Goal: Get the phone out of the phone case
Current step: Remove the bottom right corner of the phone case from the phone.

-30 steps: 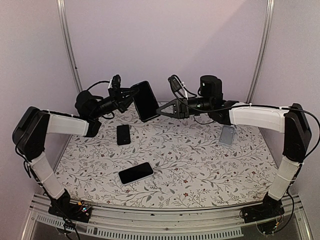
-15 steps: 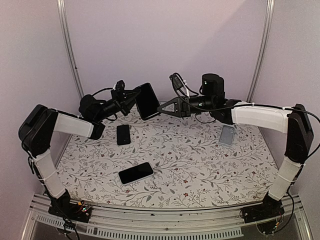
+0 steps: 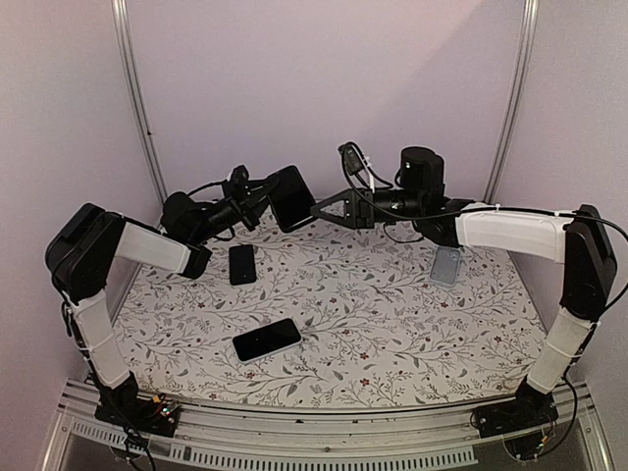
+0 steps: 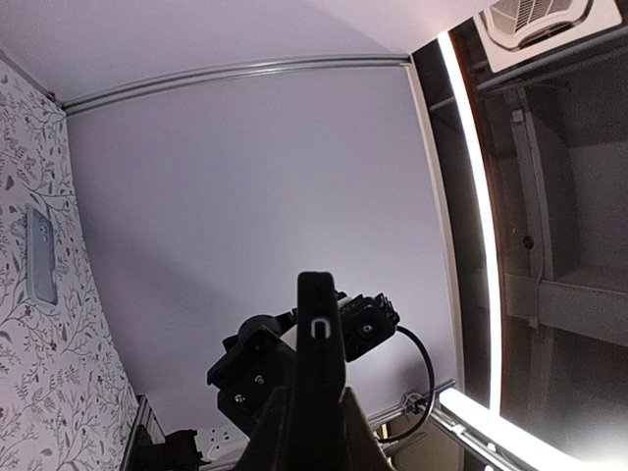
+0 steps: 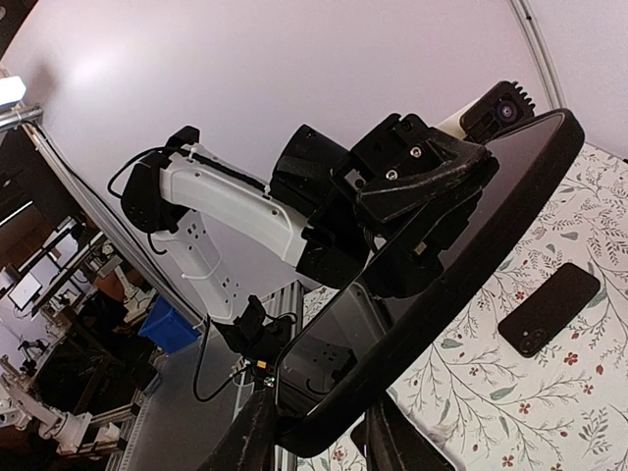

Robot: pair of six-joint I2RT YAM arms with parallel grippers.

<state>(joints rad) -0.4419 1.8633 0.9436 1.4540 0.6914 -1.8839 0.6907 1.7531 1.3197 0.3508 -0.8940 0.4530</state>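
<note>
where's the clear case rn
In the top view the clear case lies flat on the right side of the floral table, just in front of the right arm.

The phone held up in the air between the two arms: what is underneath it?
Below the phone only the flowered table shows. A small black phone lies off to one side, not beneath. The strip of table behind the held phone is covered.
</note>
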